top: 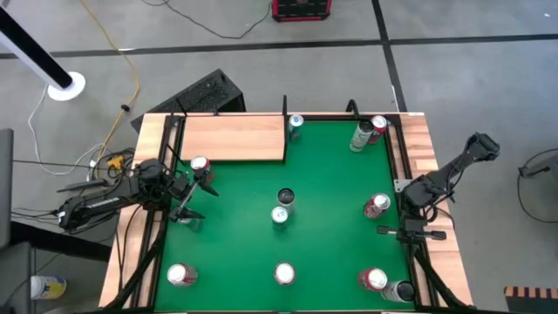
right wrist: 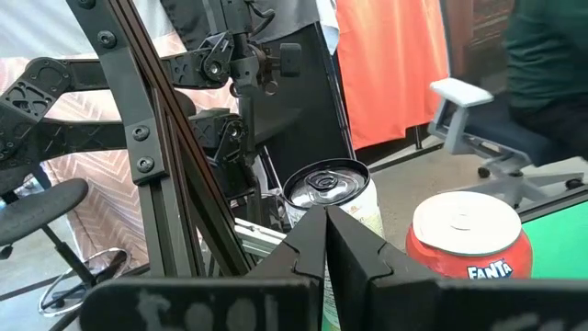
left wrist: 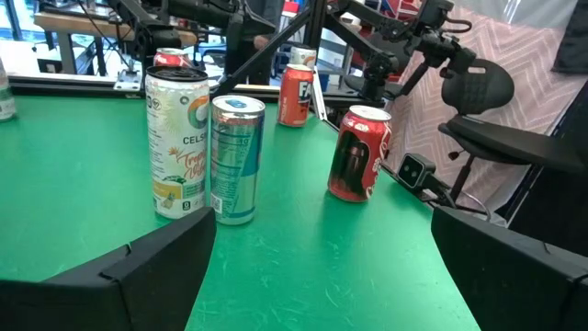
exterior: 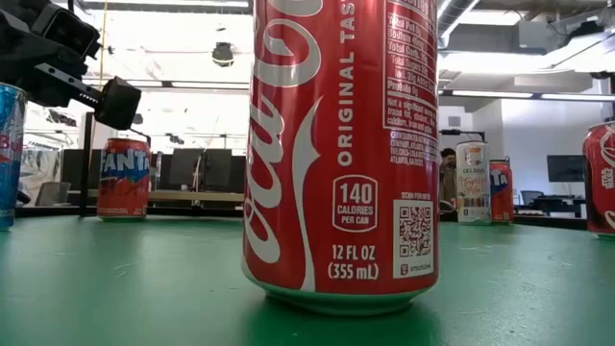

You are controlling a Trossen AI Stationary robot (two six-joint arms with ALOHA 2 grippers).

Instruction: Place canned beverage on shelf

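Observation:
The shelf (top: 234, 138), a pale wood board, lies flat at the table's far left. Several cans stand upright on the green felt. My left gripper (top: 193, 196) is open at the table's left side, just near of an orange Fanta can (top: 200, 166), and holds nothing. Its wrist view looks between its fingers (left wrist: 138, 267) at a tall Celsius can (left wrist: 179, 142), a slim silver-blue can (left wrist: 236, 156) and a red can (left wrist: 360, 152) farther off. My right gripper (top: 384, 231) is shut at the table's right edge, holding nothing.
A Coca-Cola can (exterior: 341, 144) stands at the middle of the near edge. Two cans (top: 368, 133) are at the far right, one (top: 295, 123) sits beside the shelf, and a Fanta can (right wrist: 469, 239) and a black-topped can (right wrist: 326, 184) are at the near right corner.

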